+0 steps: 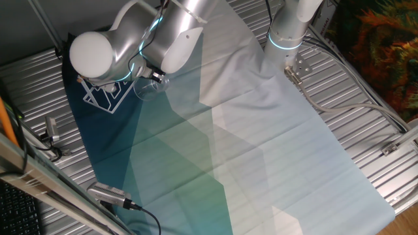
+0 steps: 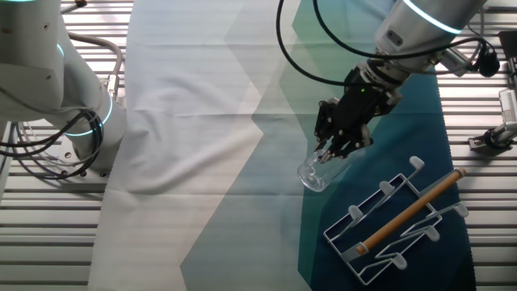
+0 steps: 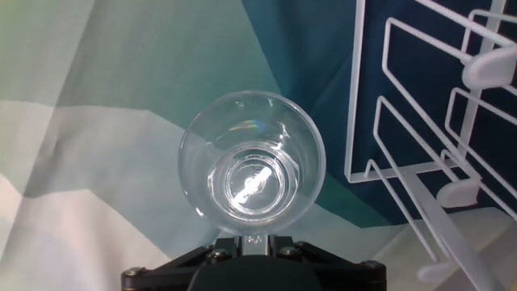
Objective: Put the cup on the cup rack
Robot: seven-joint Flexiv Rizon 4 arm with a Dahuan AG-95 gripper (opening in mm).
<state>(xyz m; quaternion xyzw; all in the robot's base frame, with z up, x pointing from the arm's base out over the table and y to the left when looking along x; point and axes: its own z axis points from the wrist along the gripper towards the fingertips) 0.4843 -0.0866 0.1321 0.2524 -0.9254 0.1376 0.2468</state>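
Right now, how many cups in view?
1. The glass cup is at the gripper, just beside the cup rack, over the cloth. No cup shows on the rack's pegs; in one fixed view the arm covers part of the rack.

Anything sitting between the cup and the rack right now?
Nothing. In the other fixed view only bare teal cloth separates the cup, held by the gripper, from the cup rack; the hand view shows the same gap.

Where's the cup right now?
In the other fixed view the cup sits at the tip of the tool, just left of the rack and not on a peg.
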